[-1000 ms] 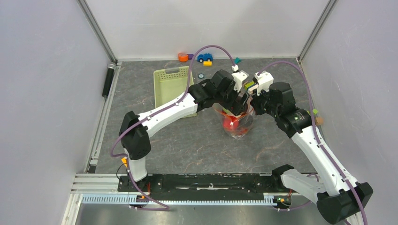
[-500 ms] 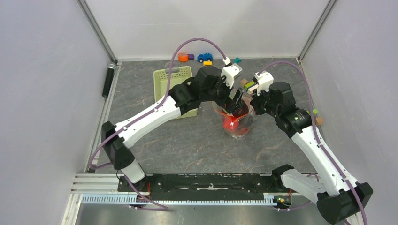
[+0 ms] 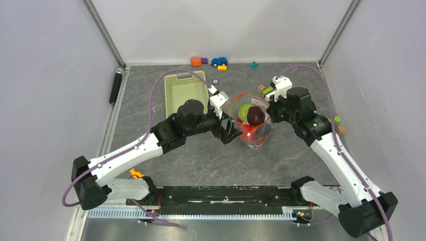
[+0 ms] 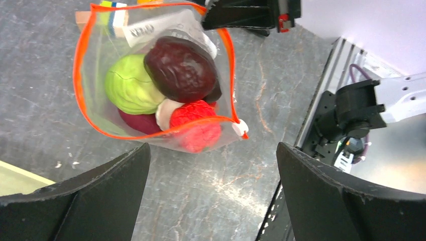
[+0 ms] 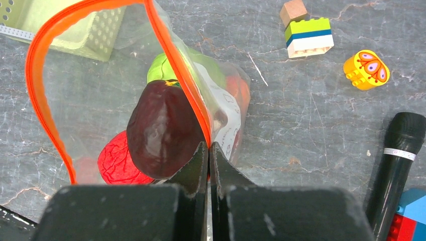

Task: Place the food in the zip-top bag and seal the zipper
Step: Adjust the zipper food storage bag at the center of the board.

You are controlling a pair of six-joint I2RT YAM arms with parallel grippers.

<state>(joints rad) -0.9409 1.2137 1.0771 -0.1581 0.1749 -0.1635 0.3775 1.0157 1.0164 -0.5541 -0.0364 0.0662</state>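
One clear plastic zip-top bag (image 4: 93, 75), green cabbage (image 4: 125, 85) and dark purple piece (image 4: 181, 68) inside | right end effector (image 5: 208, 148) clenched on its orange-red zipper (image 5: 173, 60) | left end effector (image 4: 212, 146) released, just beside

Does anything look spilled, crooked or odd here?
Nothing is spilled or damaged. The clear plastic zip-top bag stands with its orange-red zipper strip gaping open over a green cabbage, dark purple piece and red strawberry; the right gripper pinches its rim.

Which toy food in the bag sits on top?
The big dark purple piece: it lies highest, nearest the open mouth, over the green cabbage and the red strawberry.
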